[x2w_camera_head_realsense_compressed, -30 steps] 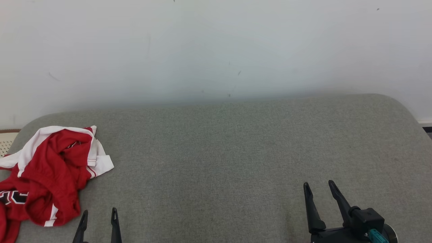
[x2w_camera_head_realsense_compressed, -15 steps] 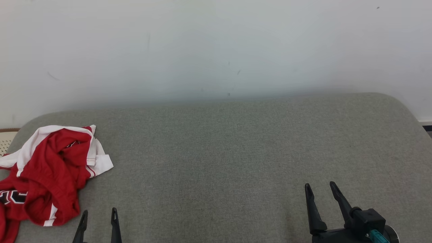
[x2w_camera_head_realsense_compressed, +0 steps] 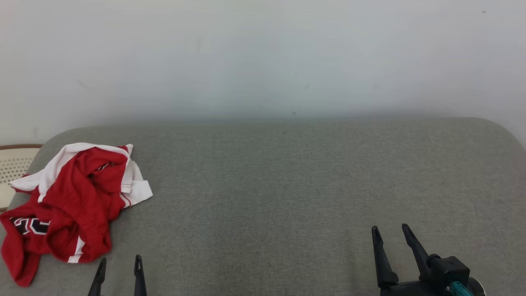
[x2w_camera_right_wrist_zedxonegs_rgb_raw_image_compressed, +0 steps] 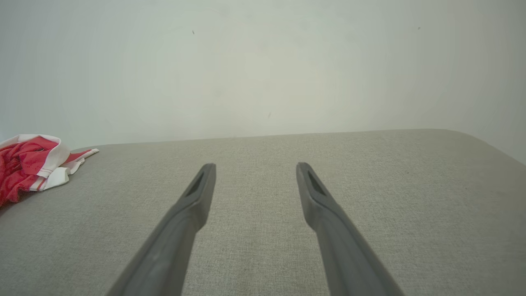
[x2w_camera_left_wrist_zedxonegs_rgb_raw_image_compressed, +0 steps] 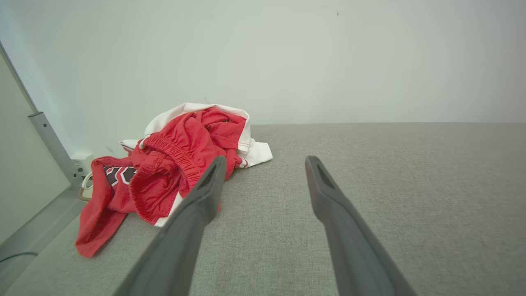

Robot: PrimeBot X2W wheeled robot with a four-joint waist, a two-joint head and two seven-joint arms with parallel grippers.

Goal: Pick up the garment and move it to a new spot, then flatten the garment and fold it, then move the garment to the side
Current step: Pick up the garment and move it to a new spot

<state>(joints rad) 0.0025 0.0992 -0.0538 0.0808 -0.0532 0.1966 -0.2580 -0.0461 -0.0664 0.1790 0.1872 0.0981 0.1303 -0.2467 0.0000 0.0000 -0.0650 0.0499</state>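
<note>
Both claws are wide open and holding nothing. The left claw [x2w_camera_head_realsense_compressed: 119, 260] hangs low over the grey fabric counter [x2w_camera_head_realsense_compressed: 287, 185], and the crumpled red and white garment [x2w_camera_head_realsense_compressed: 70, 197] lies in a heap just ahead of it and off to its left, near but not touching as far as I can tell. The right claw [x2w_camera_head_realsense_compressed: 389, 227] is well apart from it, with only bare counter between its fingers.

The left gripper [x2w_camera_head_realsense_compressed: 120, 259] has its two dark fingers parted, nothing between them. The right gripper [x2w_camera_head_realsense_compressed: 389, 227] is spread just as wide and empty, fingers slanting toward the left gripper's side, a dark wrist block [x2w_camera_head_realsense_compressed: 448, 269] with a teal fitting [x2w_camera_head_realsense_compressed: 458, 287] behind their bases
</note>
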